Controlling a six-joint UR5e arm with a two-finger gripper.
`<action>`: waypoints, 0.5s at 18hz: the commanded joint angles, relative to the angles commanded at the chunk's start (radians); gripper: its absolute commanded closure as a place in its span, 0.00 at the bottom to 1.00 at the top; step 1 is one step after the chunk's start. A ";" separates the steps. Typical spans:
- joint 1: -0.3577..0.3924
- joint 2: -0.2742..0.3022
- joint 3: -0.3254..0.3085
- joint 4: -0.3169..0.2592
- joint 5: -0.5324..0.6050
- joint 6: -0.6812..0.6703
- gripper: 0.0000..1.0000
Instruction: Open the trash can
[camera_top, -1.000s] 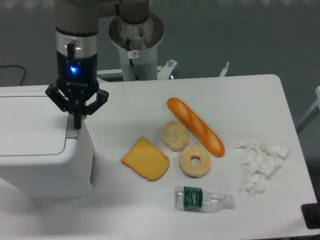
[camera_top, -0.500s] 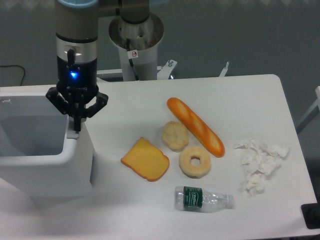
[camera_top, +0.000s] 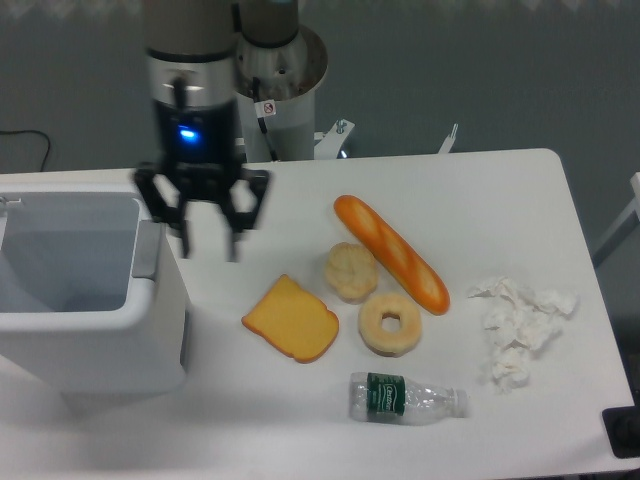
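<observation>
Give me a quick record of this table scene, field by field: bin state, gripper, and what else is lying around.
bin: trash can at left edge of table, lid open, inside visible
push tab: grey tab on the bin's right rim
gripper: gripper open, holding nothing, beside the bin's right rim
food: baguette, bread slice, donut, bun
rubbish: plastic bottle lying on its side, crumpled tissue

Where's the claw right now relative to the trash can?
The claw hangs open just right of the trash can, beside its grey push tab, with the yellow bread slice lower right of it.
</observation>
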 joint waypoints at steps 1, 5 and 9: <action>0.051 -0.008 -0.003 0.000 0.000 0.038 0.00; 0.255 -0.072 -0.011 -0.017 -0.006 0.342 0.00; 0.385 -0.159 -0.041 -0.015 0.000 0.651 0.00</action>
